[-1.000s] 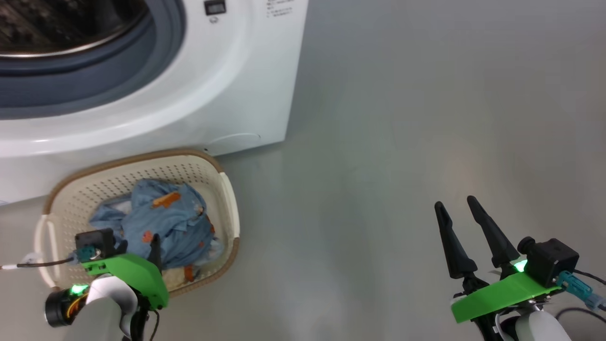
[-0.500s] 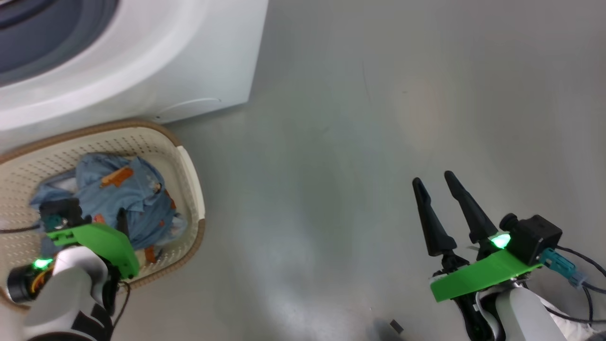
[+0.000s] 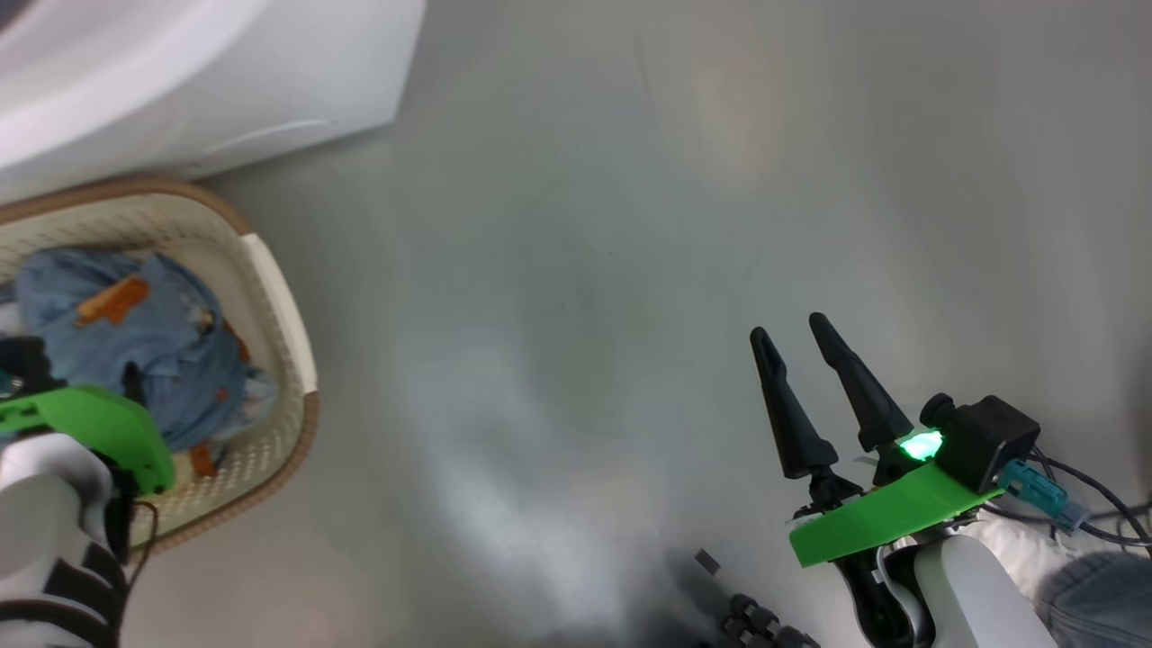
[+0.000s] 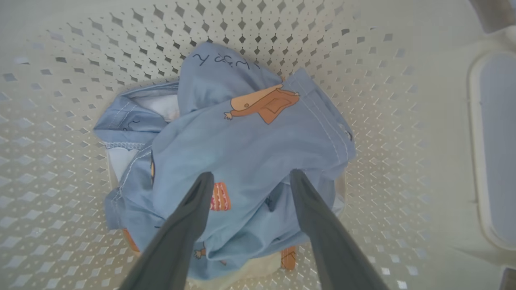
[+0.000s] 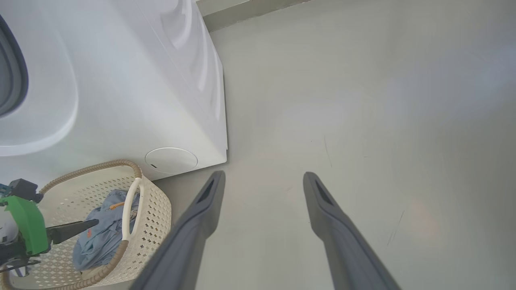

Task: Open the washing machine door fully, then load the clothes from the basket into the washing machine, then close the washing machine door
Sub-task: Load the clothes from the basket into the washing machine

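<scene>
The clothes (image 4: 250,121) lie bunched in the middle of the basket (image 4: 383,100), straight ahead of the left end effector (image 4: 250,174) and under its tips. Light blue cloth with orange prints is on top, white cloth shows at the heap's left edge, and a cream piece lies under its near side. The left end effector stands wide, with one finger on each side of the top fold and both tips over the cloth. I cannot tell whether they touch it, and it holds nothing. Bare perforated basket bottom rings the heap on every side. There is more room to the right of the fingers, out to the wall with the handle (image 4: 489,153).

In the right wrist view the basket's brown rim sits just before the lower front of the washer (image 5: 121,80), near its round cover (image 5: 171,160). The grey seal (image 5: 12,76) shows at that view's left edge.

The right end effector (image 3: 788,325) hangs over the floor (image 3: 585,225), well apart from the basket, with its jaws wide and holding nothing. Ahead of it and to its right the grey floor lies open. Ahead and to its left stands the washer's corner, with the basket below that.
</scene>
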Available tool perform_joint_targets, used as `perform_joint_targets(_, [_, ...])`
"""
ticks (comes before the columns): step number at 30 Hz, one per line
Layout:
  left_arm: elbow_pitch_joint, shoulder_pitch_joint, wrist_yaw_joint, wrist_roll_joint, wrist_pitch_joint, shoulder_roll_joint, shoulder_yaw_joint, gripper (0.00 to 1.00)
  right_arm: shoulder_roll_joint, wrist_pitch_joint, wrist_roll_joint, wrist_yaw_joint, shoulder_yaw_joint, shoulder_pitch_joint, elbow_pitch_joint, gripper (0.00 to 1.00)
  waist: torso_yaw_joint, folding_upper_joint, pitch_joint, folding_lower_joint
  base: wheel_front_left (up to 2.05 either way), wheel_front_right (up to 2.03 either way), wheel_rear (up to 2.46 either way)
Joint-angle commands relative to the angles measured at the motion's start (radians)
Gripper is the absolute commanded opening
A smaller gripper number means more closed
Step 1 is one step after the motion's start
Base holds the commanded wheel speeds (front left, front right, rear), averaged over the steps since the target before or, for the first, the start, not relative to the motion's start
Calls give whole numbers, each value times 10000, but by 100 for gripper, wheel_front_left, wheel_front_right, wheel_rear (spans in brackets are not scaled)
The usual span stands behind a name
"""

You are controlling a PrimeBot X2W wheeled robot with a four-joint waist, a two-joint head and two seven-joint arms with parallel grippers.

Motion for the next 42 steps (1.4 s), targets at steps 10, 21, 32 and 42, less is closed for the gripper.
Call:
perform_joint_targets(10, [80,-358,124,0,137,1077,59,100,68,-120,229,16,352,-177,-209,100,-724,0,886,0,0,0,0])
perform_joint_targets(21, [157,-630,187,43,502,1493,-161,100,120,-120,310,16,334,-190,-253,100,-942,0,1410,0,0,0,0])
perform_joint_targets(32, [191,-945,274,260,652,1470,-603,100,54,-120,316,16,258,-250,-387,100,-997,0,1703,0,0,0,0])
perform_joint_targets(42, [217,-1004,202,159,750,1394,-719,0,41,-120,306,16,117,-225,-436,100,-896,0,1844,0,0,0,0])
